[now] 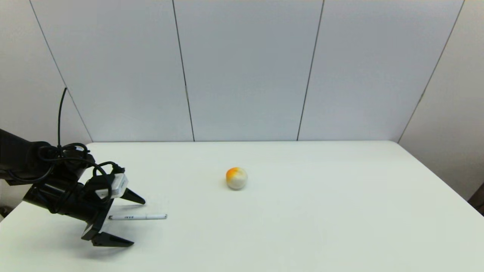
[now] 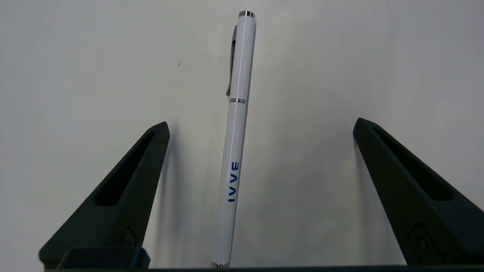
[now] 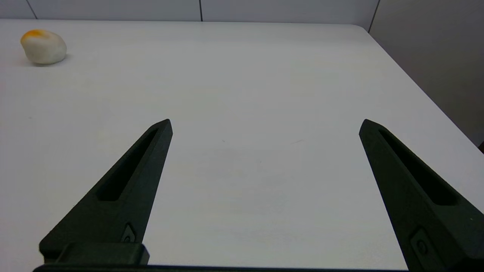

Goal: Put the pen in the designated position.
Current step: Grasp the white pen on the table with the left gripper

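Pen: the pen (image 1: 138,217) lay flat on the worktop (image 1: 321,211) at the near left, well apart from the ball (image 1: 236,178).
Left tool: the left tool (image 1: 133,221) was spread wide, one finger on each side of the pen's barrel, neither touching it.
Right tool: the right tool (image 3: 264,124) was also wide and empty, over bare worktop, idle.
Done: the left tool was lined up along the pen.
Left: by my judgement, the grasp, carry and placement; no marked spot showed.

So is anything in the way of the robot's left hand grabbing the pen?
No. The left gripper is open with the pen lying between its fingers on the table; the ball sits well away.
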Tool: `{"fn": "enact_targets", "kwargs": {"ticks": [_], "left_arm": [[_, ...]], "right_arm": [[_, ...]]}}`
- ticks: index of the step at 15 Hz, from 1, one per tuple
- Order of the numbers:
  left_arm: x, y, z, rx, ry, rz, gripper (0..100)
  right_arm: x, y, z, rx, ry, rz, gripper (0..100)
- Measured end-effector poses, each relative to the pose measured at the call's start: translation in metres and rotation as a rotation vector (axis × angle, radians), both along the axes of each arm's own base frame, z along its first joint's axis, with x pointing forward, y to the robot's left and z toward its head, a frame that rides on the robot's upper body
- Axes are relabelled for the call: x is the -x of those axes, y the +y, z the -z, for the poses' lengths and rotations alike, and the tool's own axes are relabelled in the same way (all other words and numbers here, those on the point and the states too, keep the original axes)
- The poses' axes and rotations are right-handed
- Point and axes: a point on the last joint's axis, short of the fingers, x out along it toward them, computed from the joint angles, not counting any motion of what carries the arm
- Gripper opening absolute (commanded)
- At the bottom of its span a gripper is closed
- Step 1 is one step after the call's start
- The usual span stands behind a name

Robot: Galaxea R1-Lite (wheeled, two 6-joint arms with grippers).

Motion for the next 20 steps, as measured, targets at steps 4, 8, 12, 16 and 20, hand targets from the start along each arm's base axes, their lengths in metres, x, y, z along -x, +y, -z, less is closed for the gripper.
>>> {"fn": "enact_targets", "kwargs": {"ticks": [4,8,12,16,20], "left_arm": [[-0.0009,0.0,0.0027,0.003,0.009,0.001,100],[-0.0012,0.0001,0.0036,0.001,0.013,0.0,0],[-0.0013,0.0001,0.0047,0.0,0.016,0.001,0],[-0.0015,0.0002,0.0052,0.0,0.02,-0.002,0],[-0.002,0.0003,0.005,-0.002,0.017,-0.001,0]], "right_arm": [[0.0,0.0,0.0,0.0,0.0,0.0,100],[0.0,0.0,0.0,0.0,0.0,0.0,100],[0.0,0.0,0.0,0.0,0.0,0.0,100],[0.0,0.0,0.0,0.0,0.0,0.0,100],[0.0,0.0,0.0,0.0,0.0,0.0,100]]}}
